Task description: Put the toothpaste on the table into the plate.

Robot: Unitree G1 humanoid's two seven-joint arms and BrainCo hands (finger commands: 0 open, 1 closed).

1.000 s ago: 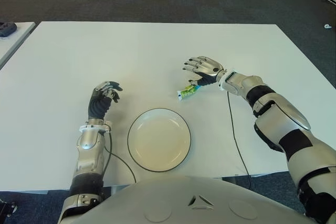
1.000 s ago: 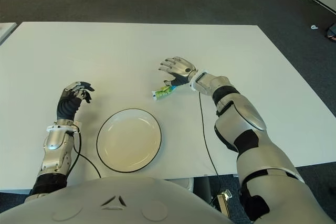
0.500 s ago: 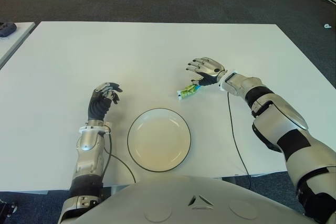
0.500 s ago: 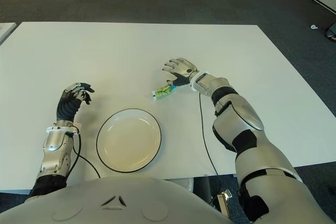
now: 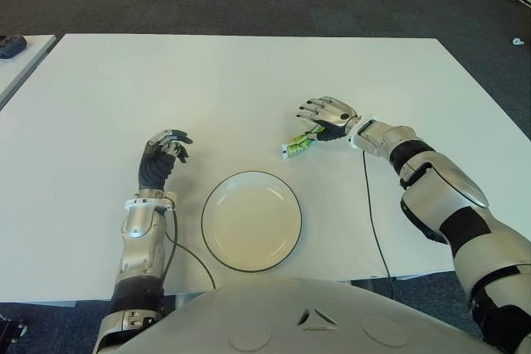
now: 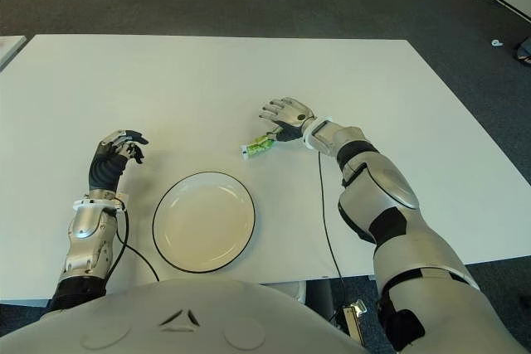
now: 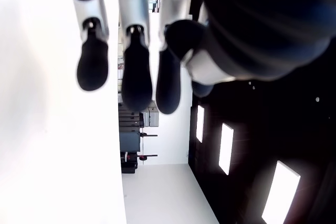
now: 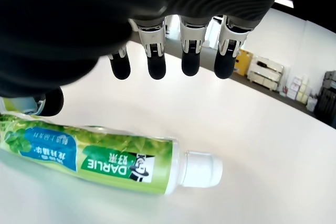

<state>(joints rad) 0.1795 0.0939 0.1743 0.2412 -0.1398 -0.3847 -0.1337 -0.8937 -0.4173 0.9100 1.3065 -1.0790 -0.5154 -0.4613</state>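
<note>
Toothpaste (image 5: 300,143): small green tube, lying flat on the white worktop (image 5: 249,80), apart from the plate and beyond its far right rim. Long axis runs diagonally; the white cap end points toward the plate and the robot's left, the crimped tail toward the right hand.

Plate (image 5: 251,220): round, white, dark-rimmed, nothing in it, near the front edge of the worktop between the two arms.

Right hand (image 5: 328,113): just above and beside the tail end of the tube, palm down. Fingers (image 8: 156,61) spread and held out past the tube's far side, holding nothing; thumb tip close by the tail. Whether any tip touches the tube cannot be told. This is plainly the nearer hand; the tube lies beside its fingers, toward the plate side.

Left hand (image 5: 163,155): idle, shows to the left of the plate, well apart from the tube. Fingers loosely curled, holding nothing.

View notes: the eye views give the layout, namely tube, plate and both hands in relation. The right wrist view alone shows the clear gap between fingertips and tube, the cap, and the label. The left wrist view shows only that hand's own fingers, bare worktop and the room beyond.
</note>
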